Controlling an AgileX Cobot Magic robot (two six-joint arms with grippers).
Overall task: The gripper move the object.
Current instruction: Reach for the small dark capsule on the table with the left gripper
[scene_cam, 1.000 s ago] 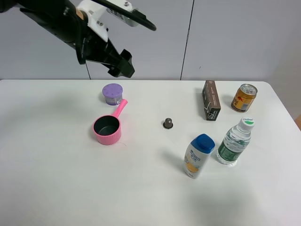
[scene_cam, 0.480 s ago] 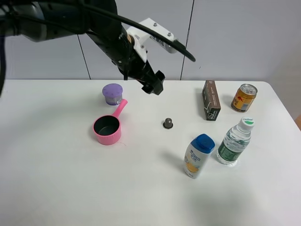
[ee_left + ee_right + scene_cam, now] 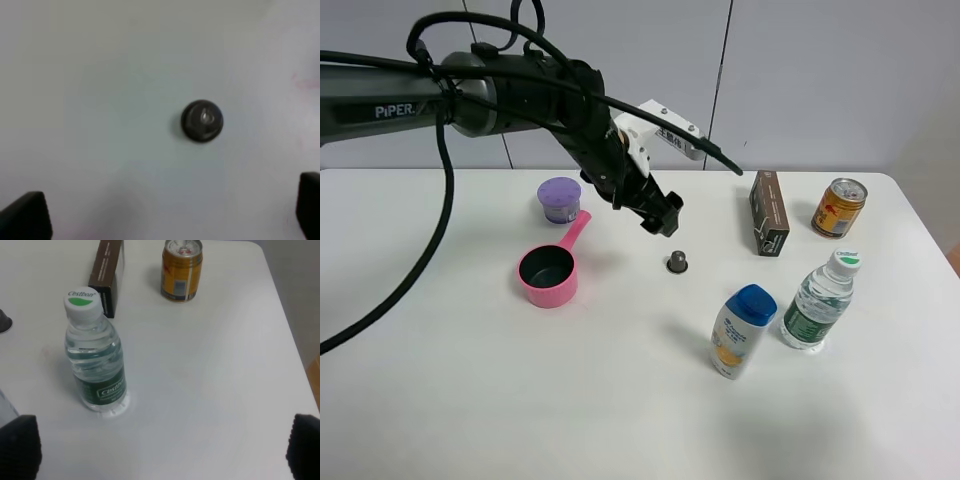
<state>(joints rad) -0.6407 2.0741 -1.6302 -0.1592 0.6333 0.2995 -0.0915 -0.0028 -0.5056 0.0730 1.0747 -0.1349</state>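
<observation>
Since a second ago the left gripper [image 3: 660, 215] has swept down from the ten o'clock corner of the high view toward the middle of the smooth white table [image 3: 440, 400]. It now hangs at eleven o'clock of the object [image 3: 677, 262], close to it but apart. Furthest left, a squat purple round container [image 3: 560, 199] stands at twelve o'clock of a glossy pink saucepan [image 3: 549, 275], whose bowl is dark inside and whose handle points to one o'clock. Next comes the left gripper, its blocky black fingers [image 3: 22, 217] spread wide and holding nothing. The object, a tiny dark brown-grey capsule with a flared rim and a shiny dimpled top, stands alone near the table's centre. At four o'clock of it stands a white bottle [image 3: 742, 332] with a blue cap, and at two o'clock a long brown carton [image 3: 768, 212]. Further right are a clear ribbed water bottle [image 3: 820, 300] with a green label and, at its twelve o'clock, a gold can [image 3: 840, 207]. The right gripper [image 3: 160, 447] shows rounded black fingertips [image 3: 17, 447] set wide apart, empty.
</observation>
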